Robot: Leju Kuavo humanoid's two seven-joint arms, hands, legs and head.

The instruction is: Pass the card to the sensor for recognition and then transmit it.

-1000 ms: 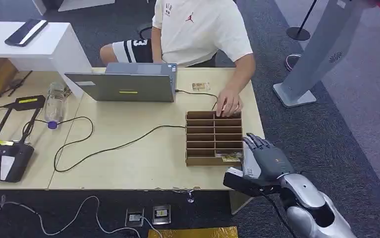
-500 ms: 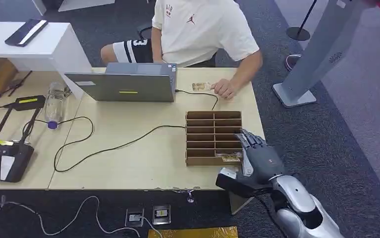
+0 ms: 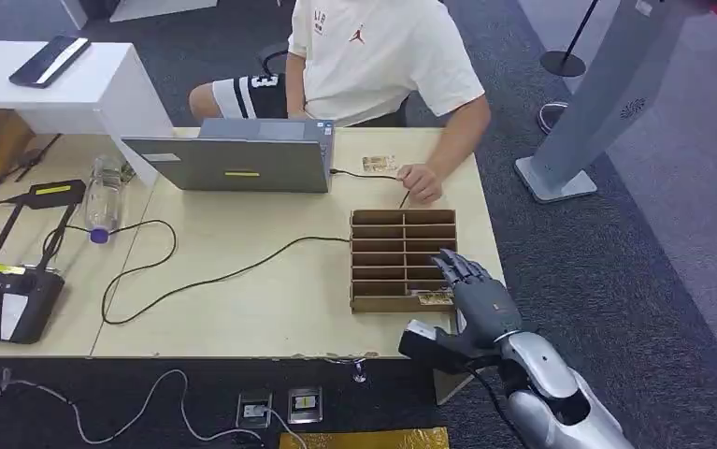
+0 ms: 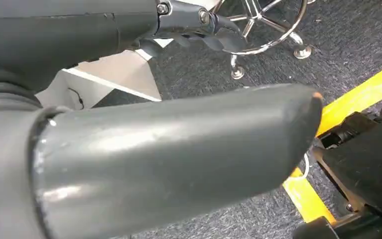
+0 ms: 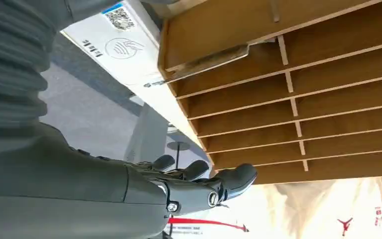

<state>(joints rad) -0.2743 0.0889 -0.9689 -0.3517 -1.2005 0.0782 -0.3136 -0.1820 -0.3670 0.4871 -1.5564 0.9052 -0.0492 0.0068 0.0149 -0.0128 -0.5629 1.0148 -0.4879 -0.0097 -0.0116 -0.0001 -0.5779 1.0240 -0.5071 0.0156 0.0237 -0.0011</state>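
Observation:
A brown cardboard slotted box (image 3: 382, 245) stands on the table near its right edge. A card (image 3: 434, 298) lies in the slot nearest me; the right wrist view shows that card (image 5: 206, 63) edge-on, sticking out of its slot. My right hand (image 3: 480, 301) hovers open over the box's right column, fingers stretched out close above the card and holding nothing. A white reader with a contactless symbol (image 5: 114, 42) sits just right of the box, and a corner of this reader (image 3: 419, 328) shows by my thumb. My left hand (image 4: 179, 149) hangs empty above the floor.
A person sits across the table, one hand (image 3: 420, 181) resting near a second card (image 3: 379, 163). A laptop (image 3: 233, 159), a black cable (image 3: 223, 271), a bottle (image 3: 104, 196) and black devices (image 3: 4, 299) occupy the table's left and back. The table's right edge (image 3: 494, 245) is close by.
My right hand has moved left, from beside the box to over its right column. The person's hand has drawn back from the box's far edge toward the second card.

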